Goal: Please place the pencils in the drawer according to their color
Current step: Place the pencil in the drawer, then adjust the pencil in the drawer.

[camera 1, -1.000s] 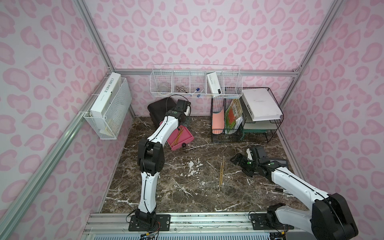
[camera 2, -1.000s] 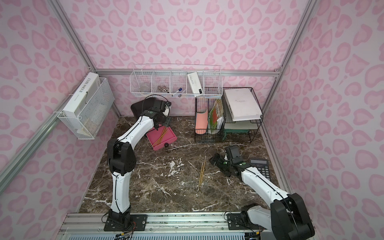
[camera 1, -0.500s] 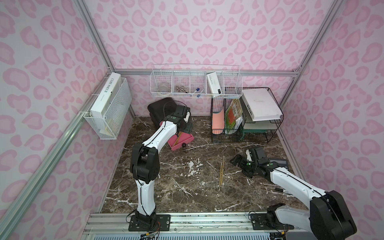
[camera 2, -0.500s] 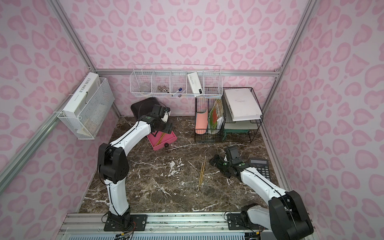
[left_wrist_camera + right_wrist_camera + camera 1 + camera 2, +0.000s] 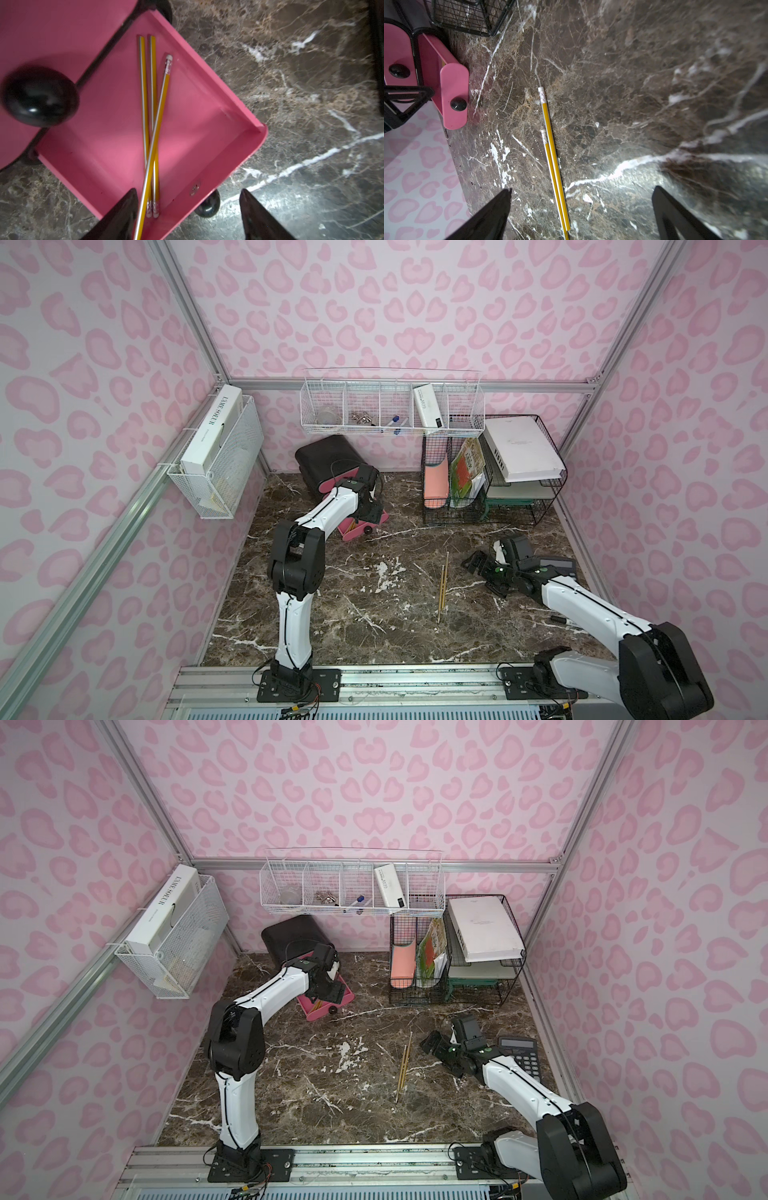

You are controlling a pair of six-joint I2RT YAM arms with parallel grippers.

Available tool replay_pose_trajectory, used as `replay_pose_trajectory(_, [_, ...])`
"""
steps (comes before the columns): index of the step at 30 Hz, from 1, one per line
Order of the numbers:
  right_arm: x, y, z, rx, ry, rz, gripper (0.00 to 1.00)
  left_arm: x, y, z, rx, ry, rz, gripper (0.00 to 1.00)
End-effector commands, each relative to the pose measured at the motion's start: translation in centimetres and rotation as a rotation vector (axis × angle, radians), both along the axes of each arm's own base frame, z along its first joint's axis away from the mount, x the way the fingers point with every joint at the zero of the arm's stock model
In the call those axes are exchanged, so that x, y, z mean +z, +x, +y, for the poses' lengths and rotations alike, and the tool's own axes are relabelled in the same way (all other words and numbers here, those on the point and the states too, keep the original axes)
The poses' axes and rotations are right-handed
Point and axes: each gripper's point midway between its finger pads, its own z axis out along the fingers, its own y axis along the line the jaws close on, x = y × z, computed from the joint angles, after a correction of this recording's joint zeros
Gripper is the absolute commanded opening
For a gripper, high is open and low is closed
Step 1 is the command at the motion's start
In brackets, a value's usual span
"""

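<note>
— What is changing?
— The left gripper [image 5: 188,189] has been sliding off the cabinet [image 5: 328,456] toward the front of the open drawer [image 5: 99,128], and its jaws have been spreading wider. The right arm is barely shifting.
— Is the left one holding anything?
— No. Its jaws are standing wide apart above the drawer's front wall. Three yellow pencils [image 5: 153,93] are lying inside. One is crossing the other two, and its end is running just beside one finger, not pinched.
— And the right?
— The right gripper [image 5: 582,188] is hanging open and empty, low over the table [image 5: 374,635]. Two more yellow pencils [image 5: 554,158] are lying there side by side, touching, between its fingers in the wrist view.
— How far along, then?
— I am judging it well advanced. Yellow is standing at three in, two left. No black or green pencils are showing on the table in both top views. The other drawers are sitting shut, so their contents are hidden. The open drawer is waiting to be pushed in.
</note>
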Motion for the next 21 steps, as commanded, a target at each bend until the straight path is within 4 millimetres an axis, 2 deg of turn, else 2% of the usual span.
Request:
replay_pose_trajectory(1, [0.3, 0.2, 0.1, 0.012, 0.003, -0.019, 0.98, -1.4, -0.5, 0.6, 0.026, 0.027, 0.043, 0.78])
replay_pose_trajectory(5, [0.4, 0.2, -0.1, 0.009, 0.001, -0.022, 0.98, -2.6, -0.7, 0.6, 0.035, 0.026, 0.070, 0.78])
replay_pose_trajectory(13, [0.4, 0.3, -0.1, 0.007, 0.005, -0.019, 0.98, -2.6, -0.5, -0.8, 0.023, -0.048, 0.079, 0.77])
replay_pose_trajectory(17, [0.5, 0.4, -0.2, 0.006, 0.005, -0.022, 0.98, -1.3, -0.2, -1.2, 0.019, -0.088, 0.043, 0.77])
replay_pose_trajectory(21, [0.4, 0.4, -0.2, 0.005, 0.004, -0.021, 0.98, 1.4, -0.2, -1.9, 0.006, -0.139, -0.012, 0.78])
